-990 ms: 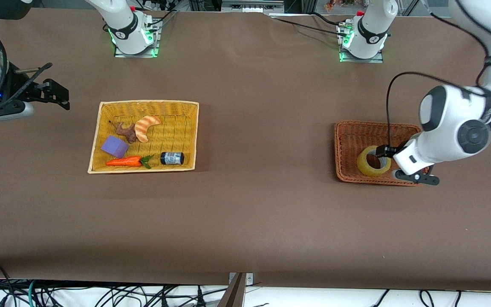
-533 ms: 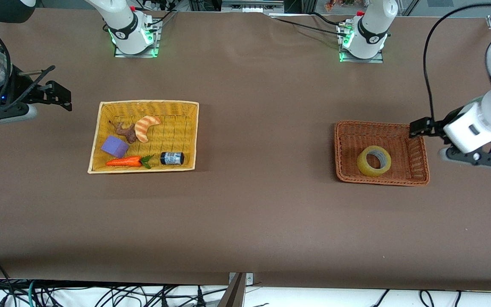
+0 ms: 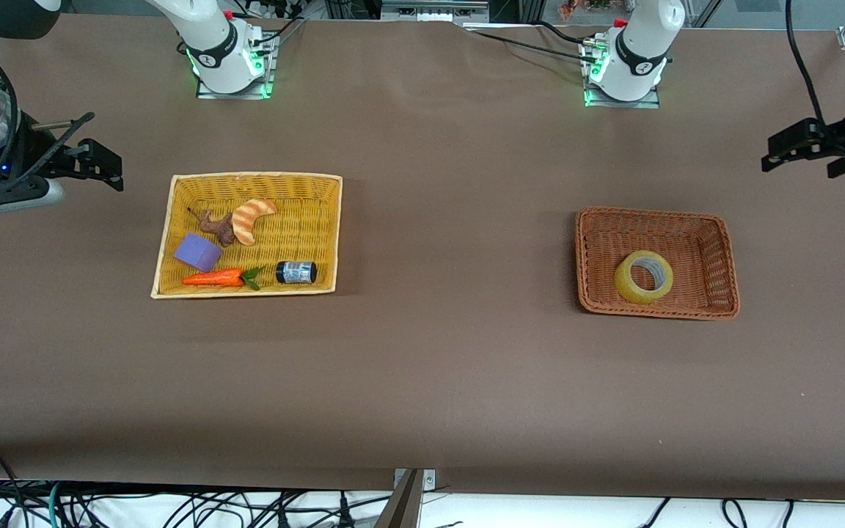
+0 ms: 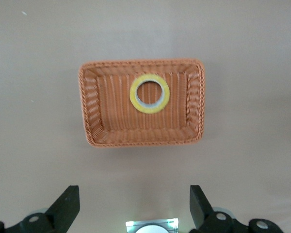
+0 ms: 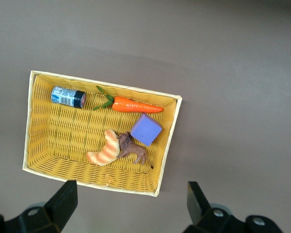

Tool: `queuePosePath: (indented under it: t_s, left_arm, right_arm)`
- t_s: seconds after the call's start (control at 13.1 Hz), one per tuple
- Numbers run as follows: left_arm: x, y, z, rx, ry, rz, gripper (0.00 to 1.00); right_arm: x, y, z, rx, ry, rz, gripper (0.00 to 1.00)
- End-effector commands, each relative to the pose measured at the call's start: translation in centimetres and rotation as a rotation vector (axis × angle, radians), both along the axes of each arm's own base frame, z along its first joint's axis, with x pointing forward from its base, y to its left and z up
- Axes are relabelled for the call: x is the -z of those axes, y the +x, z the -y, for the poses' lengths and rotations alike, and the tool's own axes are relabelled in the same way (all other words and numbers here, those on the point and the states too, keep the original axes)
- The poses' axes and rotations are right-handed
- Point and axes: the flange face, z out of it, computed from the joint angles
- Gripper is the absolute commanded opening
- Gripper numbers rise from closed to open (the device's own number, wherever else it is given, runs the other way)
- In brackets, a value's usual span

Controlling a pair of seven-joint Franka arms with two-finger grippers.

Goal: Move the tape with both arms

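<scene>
The tape, a yellowish ring with a wide hollow centre, lies in the brown wicker basket toward the left arm's end of the table; it also shows as the tape in the basket in the left wrist view. My left gripper hangs open and empty high above the table at that end, off to the side of the basket; its fingers frame bare table. My right gripper is open and empty, waiting above the table beside the yellow basket.
The yellow basket holds a croissant, a brown toy animal, a purple block, a carrot and a small black jar. Both arm bases stand along the table's edge farthest from the front camera.
The left gripper let go of the tape, rose out of the brown basket and drew back toward the table's end. The tape stays in the basket. The right arm barely moved.
</scene>
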Motion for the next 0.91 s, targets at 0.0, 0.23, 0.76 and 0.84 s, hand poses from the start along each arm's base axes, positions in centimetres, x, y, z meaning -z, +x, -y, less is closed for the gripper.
queuePosePath:
  t_s: [0.0, 0.23, 0.76, 0.84]
  left_arm:
    - [2.62, -0.74, 1.1, 0.01, -0.012, -0.006, 1.0]
    - [2.85, -0.38, 1.52, 0.016, -0.012, -0.002, 1.0]
    - [2.74, -0.32, 0.94, 0.005, -0.012, 0.0, 1.0]
    - [2.74, -0.32, 0.94, 0.005, -0.012, 0.0, 1.0]
  right_arm:
    - [-0.78, 0.04, 0.45, 0.006, -0.008, 0.001, 1.0]
    - [-0.78, 0.04, 0.45, 0.006, -0.008, 0.001, 1.0]
    - [-0.78, 0.03, 0.28, 0.003, -0.008, 0.001, 1.0]
    - [-0.78, 0.04, 0.47, 0.006, -0.01, 0.001, 1.0]
